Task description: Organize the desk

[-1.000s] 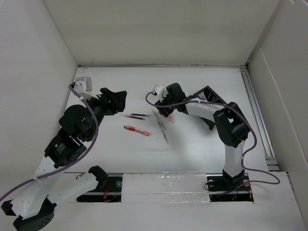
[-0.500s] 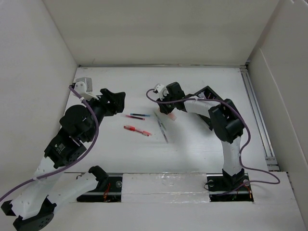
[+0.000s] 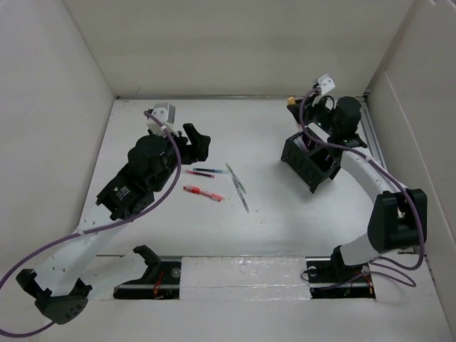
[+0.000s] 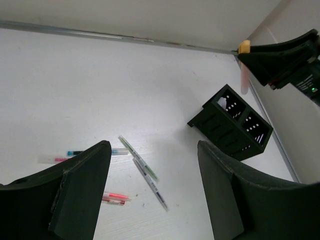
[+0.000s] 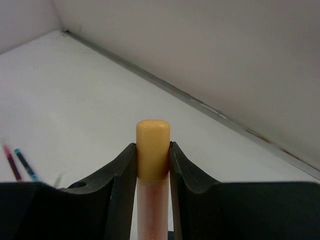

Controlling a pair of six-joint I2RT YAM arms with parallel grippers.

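1. The desk is taken up by both arms, with a metal rail running along its right edge.
2. The right gripper is pinched on an orange-capped pen, which is held roughly upright near the desk's far right corner, close to the black pen holder.
3. The left gripper is spread wide with nothing in it. It's hung high above the loose pens scattered mid-desk.

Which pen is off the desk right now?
The orange-capped pen, clamped upright in the right gripper; the other pens lie flat on the desk.
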